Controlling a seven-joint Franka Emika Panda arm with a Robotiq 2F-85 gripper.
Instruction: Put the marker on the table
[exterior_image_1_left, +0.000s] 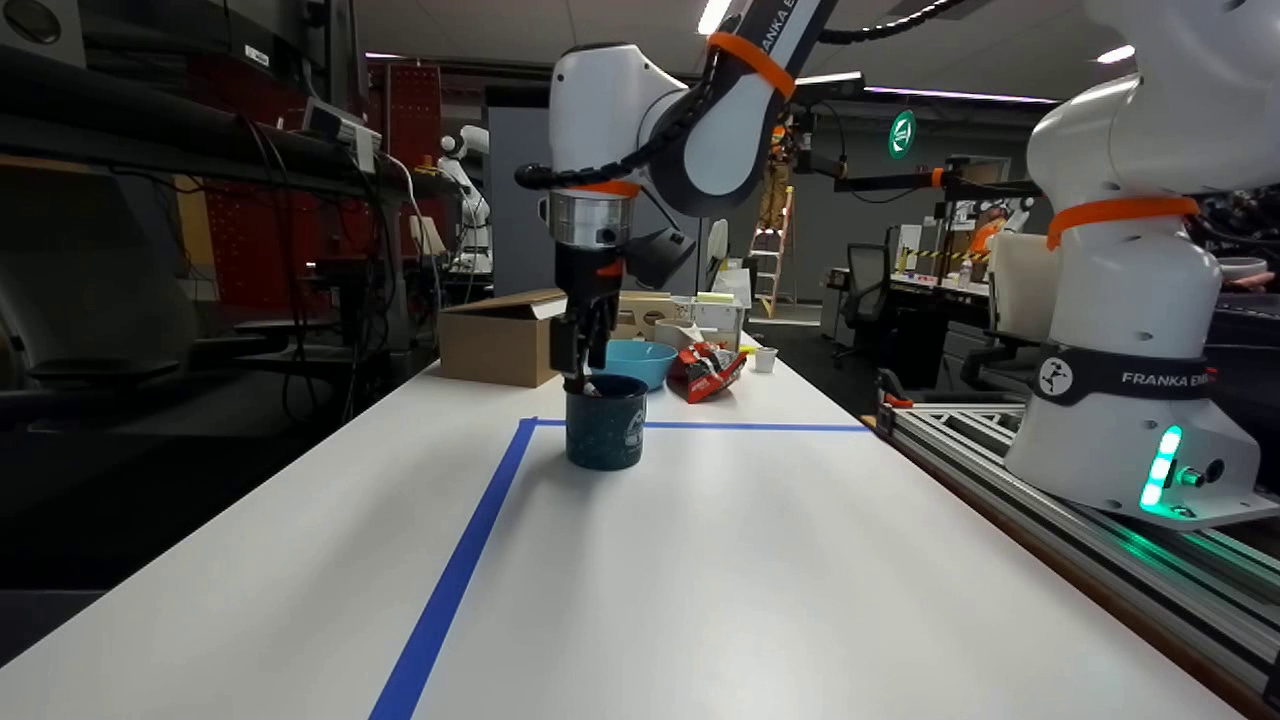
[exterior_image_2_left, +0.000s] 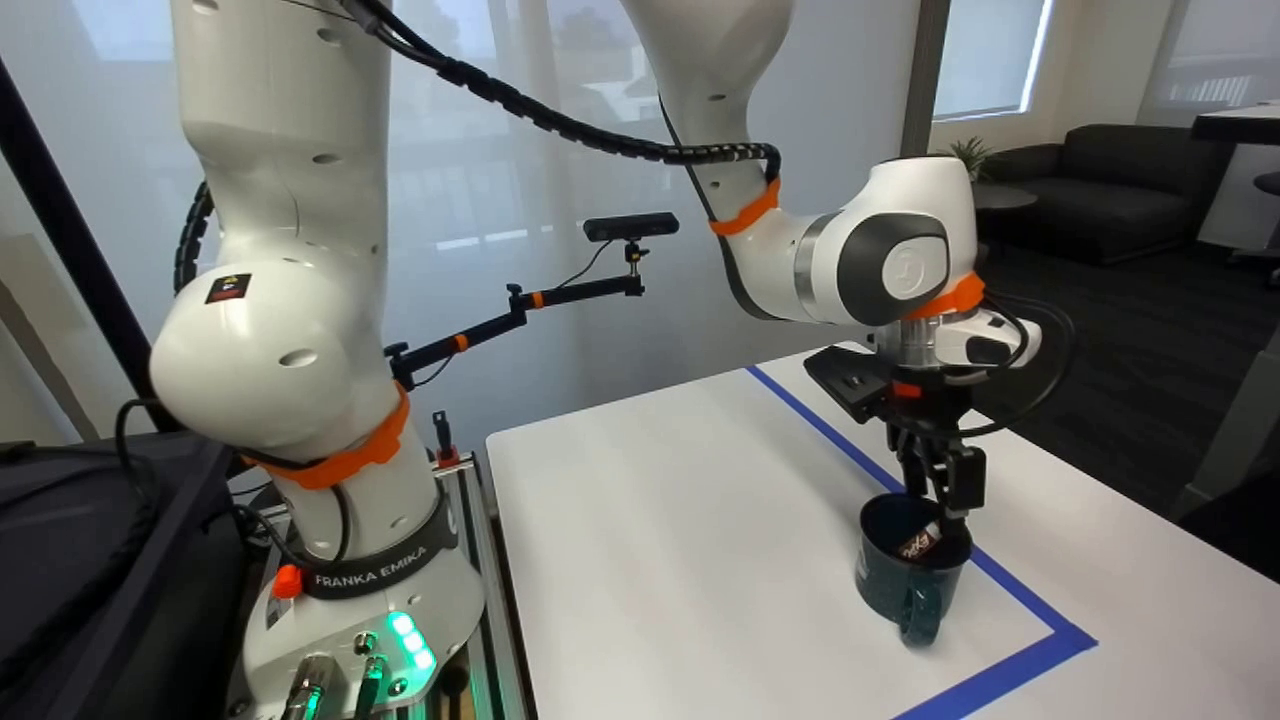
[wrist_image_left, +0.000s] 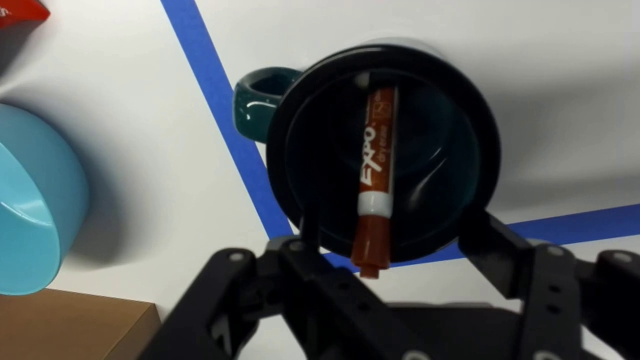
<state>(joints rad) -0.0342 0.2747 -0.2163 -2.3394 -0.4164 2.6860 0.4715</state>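
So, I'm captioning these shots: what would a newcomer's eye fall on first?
Probably the slim red-brown Expo marker, tilted inside the dark blue-green mug in the wrist view. The black two-fingered gripper stands open at the mug's mouth. In both exterior views, the white arm with orange bands reaches over the white-topped table marked with blue tape.

Table (exterior_image_1_left: 760, 560): bright white, hazily glossy toward the foreground in an exterior view
Ceiling lights (exterior_image_1_left: 713, 16): blown out to plain white
Window (exterior_image_2_left: 985, 60): pale, brightest along the right edge
Sofa (exterior_image_2_left: 1110, 190): dim and murky
Base lights (exterior_image_1_left: 1160, 465): glowing green in both exterior views, tinting the rail (exterior_image_1_left: 1090, 535)
Cup (wrist_image_left: 445, 150): nearly black inside in the wrist view, streaked with curved highlights, soft-shadowed to the right
Marker (wrist_image_left: 381, 155): sharp there, down to the lettering
Bowl (wrist_image_left: 60, 165): glinting inside, soft-shadowed on one side
Fingers (wrist_image_left: 500, 260): black, slightly blurred
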